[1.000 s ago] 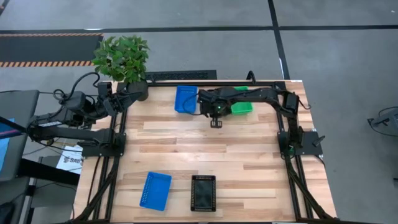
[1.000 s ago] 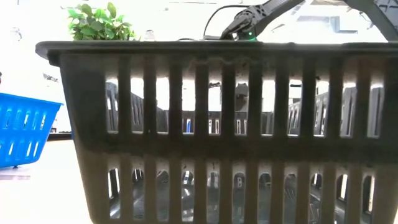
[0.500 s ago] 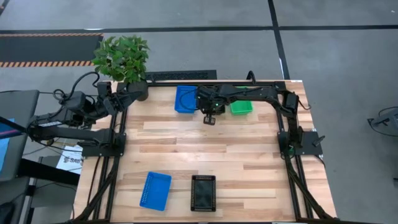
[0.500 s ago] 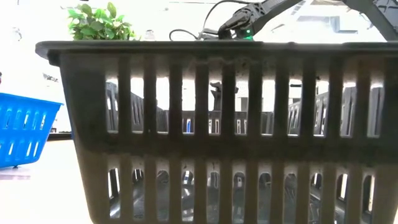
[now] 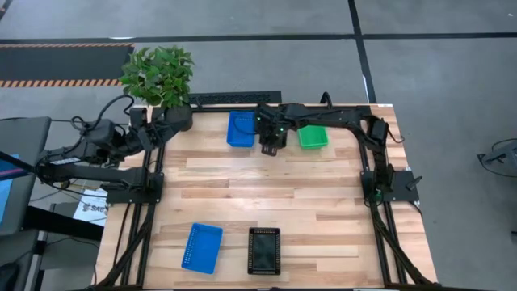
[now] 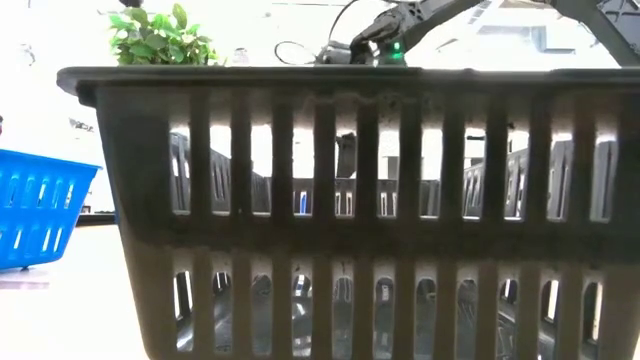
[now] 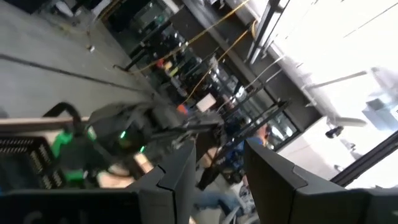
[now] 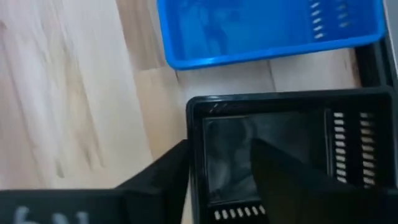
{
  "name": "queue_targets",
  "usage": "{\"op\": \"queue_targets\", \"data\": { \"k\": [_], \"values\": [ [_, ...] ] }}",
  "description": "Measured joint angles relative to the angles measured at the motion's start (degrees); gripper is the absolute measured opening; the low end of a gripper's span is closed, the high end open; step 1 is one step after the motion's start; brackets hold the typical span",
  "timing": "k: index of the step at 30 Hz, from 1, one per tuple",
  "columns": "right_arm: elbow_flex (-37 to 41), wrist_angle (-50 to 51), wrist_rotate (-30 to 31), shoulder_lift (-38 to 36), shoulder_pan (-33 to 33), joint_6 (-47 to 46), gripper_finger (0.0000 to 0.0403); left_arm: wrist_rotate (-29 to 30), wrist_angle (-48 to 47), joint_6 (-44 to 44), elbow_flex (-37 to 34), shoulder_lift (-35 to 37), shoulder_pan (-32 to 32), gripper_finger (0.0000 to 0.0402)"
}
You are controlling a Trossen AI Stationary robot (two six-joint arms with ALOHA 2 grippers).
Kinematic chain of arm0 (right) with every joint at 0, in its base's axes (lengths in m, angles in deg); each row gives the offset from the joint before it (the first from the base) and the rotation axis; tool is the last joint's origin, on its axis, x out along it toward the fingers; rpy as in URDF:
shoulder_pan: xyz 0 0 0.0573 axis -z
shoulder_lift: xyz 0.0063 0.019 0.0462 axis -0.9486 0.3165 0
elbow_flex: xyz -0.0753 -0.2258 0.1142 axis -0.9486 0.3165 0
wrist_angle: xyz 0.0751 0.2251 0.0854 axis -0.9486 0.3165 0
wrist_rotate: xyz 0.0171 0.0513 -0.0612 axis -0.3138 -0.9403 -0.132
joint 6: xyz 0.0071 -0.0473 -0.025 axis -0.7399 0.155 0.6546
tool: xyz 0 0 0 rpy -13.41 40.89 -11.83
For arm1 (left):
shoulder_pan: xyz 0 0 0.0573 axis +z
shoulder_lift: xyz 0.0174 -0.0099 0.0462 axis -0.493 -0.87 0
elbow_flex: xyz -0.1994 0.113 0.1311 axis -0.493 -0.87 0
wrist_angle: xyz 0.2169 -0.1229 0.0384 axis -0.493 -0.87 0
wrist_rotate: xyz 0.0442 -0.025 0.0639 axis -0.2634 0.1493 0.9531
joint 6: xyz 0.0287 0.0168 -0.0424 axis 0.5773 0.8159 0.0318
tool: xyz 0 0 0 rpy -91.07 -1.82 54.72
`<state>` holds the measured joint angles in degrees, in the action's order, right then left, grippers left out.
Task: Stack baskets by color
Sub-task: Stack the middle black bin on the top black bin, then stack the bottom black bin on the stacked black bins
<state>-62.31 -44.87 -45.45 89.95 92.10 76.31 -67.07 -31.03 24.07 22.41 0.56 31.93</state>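
Observation:
My right gripper (image 5: 271, 149) hangs open at the table's far side, between a blue basket (image 5: 241, 128) and a green basket (image 5: 313, 137). The right wrist view shows a black basket (image 8: 280, 143) on the wood beneath it, next to the blue basket (image 8: 261, 28). The right gripper (image 8: 217, 144) has one finger outside the black basket's end wall and the other over its inside; I cannot tell if they touch it. The arm hides this black basket in the high view. My left gripper (image 7: 214, 168) waits open at the far left, holding nothing.
A second blue basket (image 5: 202, 247) and a second black basket (image 5: 264, 250) sit near the front edge. That black basket (image 6: 350, 200) fills the low view. A potted plant (image 5: 157, 77) stands at the far left corner. Bare wood lies across the table's middle.
My right gripper has moved toward the far edge and slightly left, from above bare wood to the spot between the far blue and green baskets. Its fingers have opened on the way. No basket has moved.

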Motion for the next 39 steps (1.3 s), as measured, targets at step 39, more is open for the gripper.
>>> {"op": "queue_targets", "data": {
  "k": [39],
  "values": [
    [0.1, 8.88, 4.48, 0.07, -52.23, -112.86, 0.0227, -11.76, -6.28, -3.66, 0.0, 0.0, -0.02, 0.0122]
  ]
}}
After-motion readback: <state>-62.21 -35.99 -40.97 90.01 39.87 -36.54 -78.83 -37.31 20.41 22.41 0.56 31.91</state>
